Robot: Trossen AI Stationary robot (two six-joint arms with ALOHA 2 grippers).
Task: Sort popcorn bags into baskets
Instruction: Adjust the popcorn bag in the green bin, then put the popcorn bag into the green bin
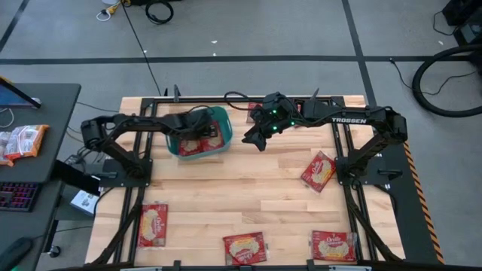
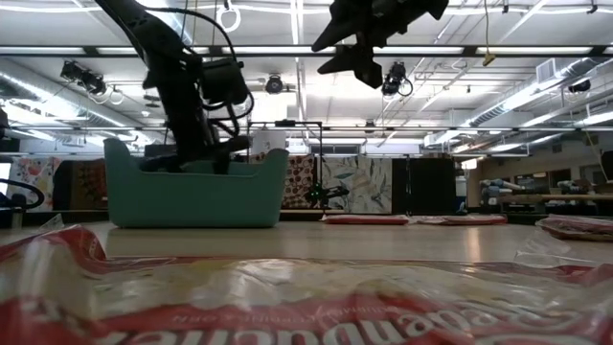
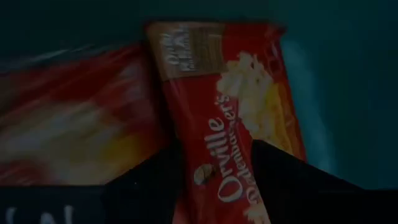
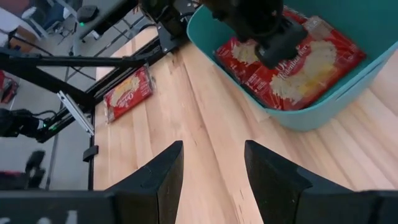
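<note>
The teal basket (image 1: 224, 120) stands at the table's far left with popcorn bags (image 4: 311, 68) lying flat inside. My left gripper (image 3: 214, 180) reaches down into the basket, open, with one finger on either side of a red bag (image 3: 230, 106) that lies on the others. My right gripper (image 4: 214, 168) hangs open with nothing between its fingers, raised above the wood just right of the basket (image 4: 323, 112). More red bags lie flat on the table: near left (image 1: 153, 224), near middle (image 1: 244, 247), near right (image 1: 334, 245) and middle right (image 1: 318, 170). My left gripper comes slanting down from above, with its fingers (image 3: 149, 180) standing along the two long edges of the bag's near end (image 3: 217, 186). The bag lies flat in the basket. Whether the fingers touch it, I cannot tell.
Another red bag (image 1: 254, 113) lies by the table's far edge behind my right gripper. A dark desk to the left of the table carries white-and-orange packets (image 1: 22, 141) and a keyboard (image 1: 16, 196). Bare wood (image 1: 241, 188) lies across the table's middle.
</note>
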